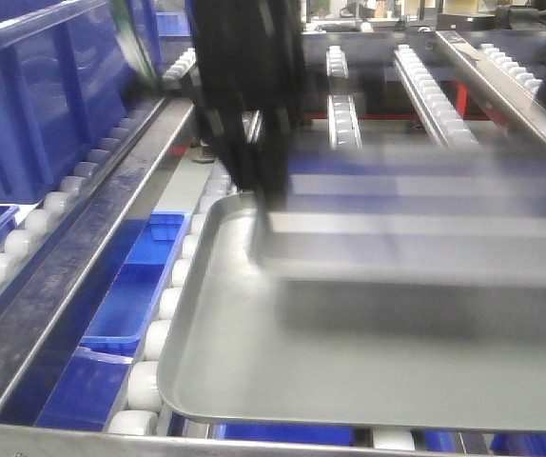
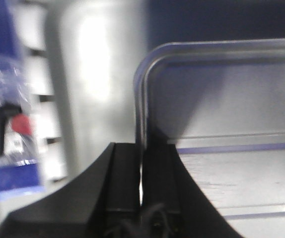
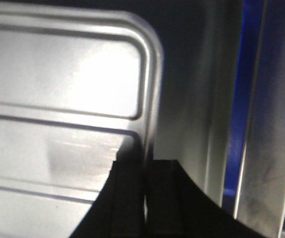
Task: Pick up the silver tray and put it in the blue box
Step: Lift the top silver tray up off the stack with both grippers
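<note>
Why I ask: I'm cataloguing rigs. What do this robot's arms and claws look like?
Matte black throughout. The left claw and the right claw each have two flat, straight-edged fingers that widen into curved, flared shoulders. In the front view the left arm is a black, motion-blurred column. No markings or coloured accents show; blur hides finer detail.
</note>
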### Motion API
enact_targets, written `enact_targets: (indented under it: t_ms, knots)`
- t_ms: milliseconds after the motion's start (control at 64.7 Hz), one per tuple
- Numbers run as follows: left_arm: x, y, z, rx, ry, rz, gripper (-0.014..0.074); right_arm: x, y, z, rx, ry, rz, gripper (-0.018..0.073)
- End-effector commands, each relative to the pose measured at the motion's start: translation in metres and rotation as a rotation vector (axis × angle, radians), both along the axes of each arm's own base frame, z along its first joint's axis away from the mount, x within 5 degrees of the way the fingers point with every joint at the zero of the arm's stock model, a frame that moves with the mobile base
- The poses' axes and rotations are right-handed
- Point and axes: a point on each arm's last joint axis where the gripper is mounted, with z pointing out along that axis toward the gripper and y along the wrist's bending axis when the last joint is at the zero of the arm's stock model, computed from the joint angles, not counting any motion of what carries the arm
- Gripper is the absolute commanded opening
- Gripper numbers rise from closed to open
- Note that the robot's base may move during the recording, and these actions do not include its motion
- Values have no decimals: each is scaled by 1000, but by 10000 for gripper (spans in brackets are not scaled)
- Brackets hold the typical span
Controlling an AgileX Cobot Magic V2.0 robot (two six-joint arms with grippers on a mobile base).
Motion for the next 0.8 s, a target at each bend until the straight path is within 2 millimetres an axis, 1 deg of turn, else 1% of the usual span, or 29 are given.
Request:
enact_targets:
  t_ms: [0,62,185,278,386,464,541,665,742,788]
  knots:
    - [-11,20,46,7,-113,-36,-96,-14,2,29,9,-115,22,56]
    - [-17,30,57,11,-134,-46,-96,-22,7,35,43,-121,9,56]
    - [-32,49,66,5,-148,-45,-96,-32,21,40,85,-126,32,56]
    - [-45,64,64,15,-142,-47,-96,-37,34,40,113,-112,55,56]
    - [-58,79,58,26,-128,-47,-96,-42,46,40,143,-113,75,57]
    - [-65,87,58,19,-122,-42,-96,-43,50,41,153,-115,82,57]
    - [-71,92,62,-4,-125,-40,-97,-44,52,44,156,-113,87,57]
    - [-79,97,74,-41,-150,-50,-96,-44,52,60,157,-120,86,57]
    - [-85,98,80,-58,-167,-61,-96,-43,51,78,151,-141,86,57]
    - [-86,98,83,-70,-171,-50,-96,-44,50,85,140,-144,85,57]
